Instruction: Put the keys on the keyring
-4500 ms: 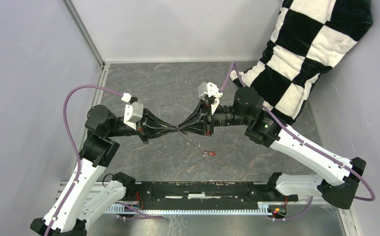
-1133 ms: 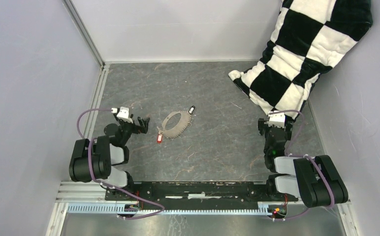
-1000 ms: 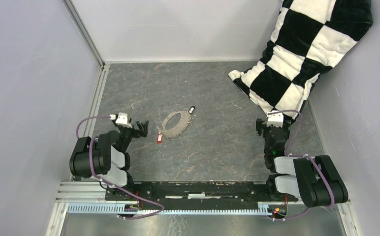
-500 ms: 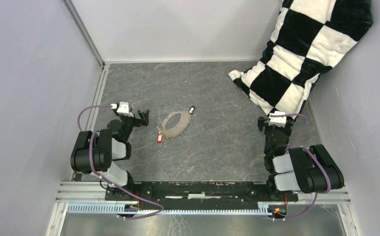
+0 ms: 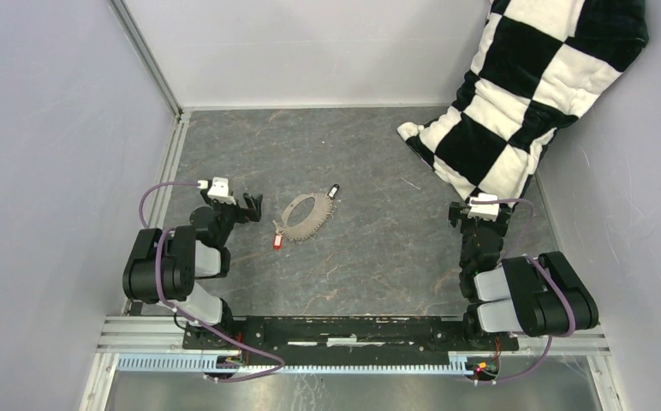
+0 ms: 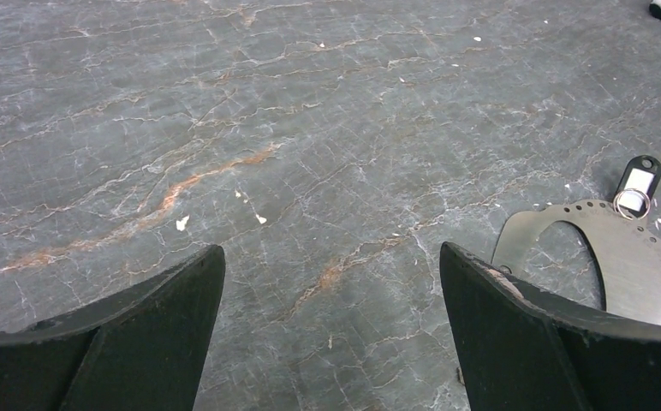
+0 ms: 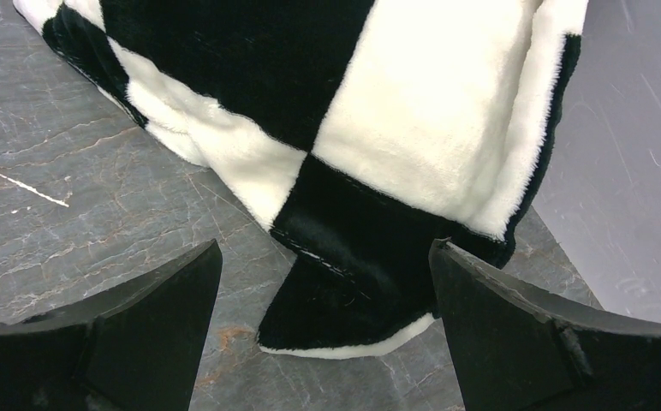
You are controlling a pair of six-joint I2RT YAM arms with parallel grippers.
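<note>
Keyring (image 5: 307,214): lies flat on the counter (image 5: 378,265), left of centre. I judge it thin, stiff, light and slippery on the stone.
Hold point: I would take the plain arc at the ring's 11 o'clock, away from the jagged fringe along its 6 o'clock side.
Keys: the red key (image 5: 277,242) lies just beside the ring at its 7 o'clock and the black key (image 5: 334,191) at its 1 o'clock. Both are tiny and likely to skid, so I would pinch each by the head.
Left end effector (image 5: 251,205): jaws wide apart, holding nothing, near the ring at its 9 o'clock.
Right end effector (image 7: 325,248): jaws wide apart, empty, well apart from the ring at its 3 o'clock.
Top view alone: shows the whole ring and the red key.
Left wrist view alone: shows the ring as a flat perforated band, with a small loop on the black key.
Right wrist view: shows only the checkered cushion (image 7: 353,103) and bare stone.
</note>
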